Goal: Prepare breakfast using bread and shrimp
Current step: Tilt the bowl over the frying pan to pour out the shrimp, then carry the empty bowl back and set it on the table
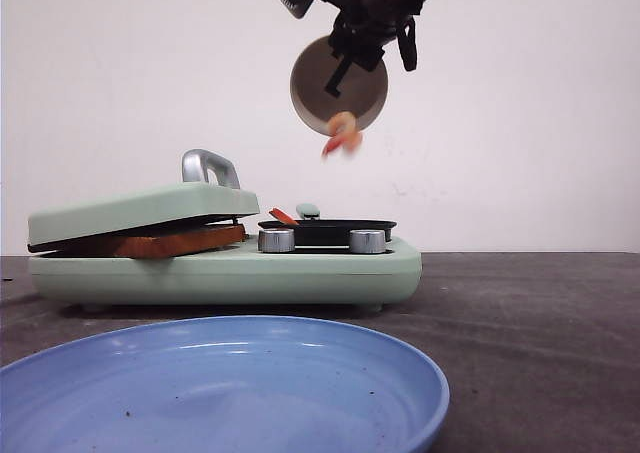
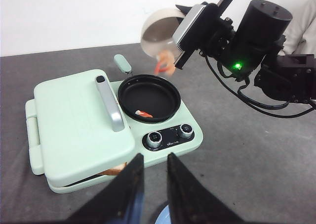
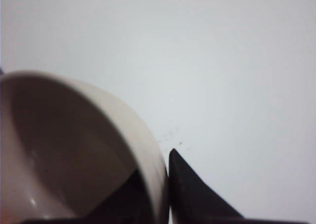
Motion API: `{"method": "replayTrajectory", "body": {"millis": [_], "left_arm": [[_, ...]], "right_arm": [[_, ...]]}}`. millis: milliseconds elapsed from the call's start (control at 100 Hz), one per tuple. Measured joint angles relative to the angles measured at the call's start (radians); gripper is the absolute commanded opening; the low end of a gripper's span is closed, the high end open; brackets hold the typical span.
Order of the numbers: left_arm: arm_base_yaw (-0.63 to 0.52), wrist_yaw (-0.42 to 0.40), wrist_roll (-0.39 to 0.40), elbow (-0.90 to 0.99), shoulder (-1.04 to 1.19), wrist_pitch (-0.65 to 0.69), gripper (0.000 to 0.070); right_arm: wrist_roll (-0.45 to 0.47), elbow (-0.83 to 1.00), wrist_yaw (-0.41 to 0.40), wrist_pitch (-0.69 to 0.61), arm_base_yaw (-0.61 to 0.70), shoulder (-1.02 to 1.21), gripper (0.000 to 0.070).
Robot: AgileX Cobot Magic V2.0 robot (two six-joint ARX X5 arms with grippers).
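**Shrimp in mid-air above the pan, bowl tipped by the right arm**

Right gripper [image 1: 345,58] high over the appliance, clamped on the rim of a beige bowl [image 1: 338,85], one finger inside the wall and one outside, as seen in the right wrist view [image 3: 197,199]. Bowl tilted on its side, mouth toward the front camera. Blurred shrimp [image 1: 343,133], pale orange with a red tail, just below the bowl's lower rim, touching nothing, well above the pan. Same piece visible from the left wrist as an orange smear [image 2: 164,65] at the bowl's mouth [image 2: 158,31].

Below: mint-green breakfast maker [image 1: 300,273] on a dark table [image 1: 520,313]. Round black pan [image 2: 149,98] seated in its right half, with a second small red-orange shrimp piece [image 2: 143,114] lying on the pan floor near the front edge; seen from the front as a thin red sliver [image 1: 283,216] above the pan rim. Two silver knobs [image 1: 276,239] along the front beneath the pan.

Left half: hinged lid [image 1: 140,211] with a silver handle [image 1: 208,166], lowered but resting slightly ajar on a slice of bread [image 1: 165,241], brown crust showing in the gap. Only one slice discernible.

Blue plate [image 1: 220,383] in the near foreground, apart from the appliance.

Left gripper [image 2: 154,182] hanging in front of the appliance, fingers parted with a narrow gap, holding nothing.
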Motion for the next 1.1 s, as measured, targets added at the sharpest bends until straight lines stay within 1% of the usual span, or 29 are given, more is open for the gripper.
{"method": "replayTrajectory", "body": {"millis": [230,290,350,420,500,570,610,670,790,860,900,980,1020,1100], "left_arm": [[-0.003,0.000,0.000,0.000,0.000,0.000,0.0000],[-0.003,0.000,0.000,0.000,0.000,0.000,0.0000],[-0.005,0.000,0.004,0.000,-0.001,0.000,0.0000],[-0.008,0.000,0.008,0.000,-0.002,0.002,0.0000],[-0.010,0.000,0.012,0.000,-0.002,0.005,0.0000],[-0.010,0.000,0.015,0.000,-0.002,0.015,0.0000],[-0.012,0.000,0.015,0.000,-0.002,0.024,0.0000],[-0.019,0.000,0.015,0.000,-0.002,0.037,0.0000],[-0.033,0.000,0.019,0.000,-0.002,0.062,0.0000],[-0.039,-0.002,0.023,0.000,-0.002,0.064,0.0000],[-0.042,-0.003,0.026,0.000,-0.002,0.063,0.0000],[-0.044,-0.005,0.027,0.000,-0.002,0.063,0.0000],[-0.045,-0.006,0.029,0.000,-0.002,0.064,0.0000],[-0.047,-0.007,0.033,0.000,-0.002,0.064,0.0000]], "right_arm": [[-0.004,0.014,-0.002,0.006,0.009,0.000,0.0000],[0.019,0.014,-0.001,0.002,0.009,0.000,0.0000],[0.071,0.018,0.018,-0.021,0.009,0.000,0.0000],[0.146,0.033,0.055,-0.092,0.008,0.000,0.0000],[0.253,0.067,0.072,-0.234,-0.005,-0.002,0.0000],[0.378,0.095,0.061,-0.396,-0.023,-0.013,0.0000],[0.463,0.105,0.032,-0.490,-0.042,-0.027,0.0000],[0.604,0.109,-0.039,-0.620,-0.086,-0.053,0.0000],[0.898,0.117,-0.235,-0.835,-0.222,-0.097,0.0000],[1.046,0.124,-0.340,-0.961,-0.303,-0.101,0.0000],[1.100,0.123,-0.373,-1.038,-0.348,-0.101,0.0000],[1.164,0.097,-0.395,-1.156,-0.416,-0.101,0.0000],[1.181,0.076,-0.411,-1.185,-0.437,-0.101,0.0000],[1.201,0.023,-0.471,-1.203,-0.472,-0.101,0.0000]]}}
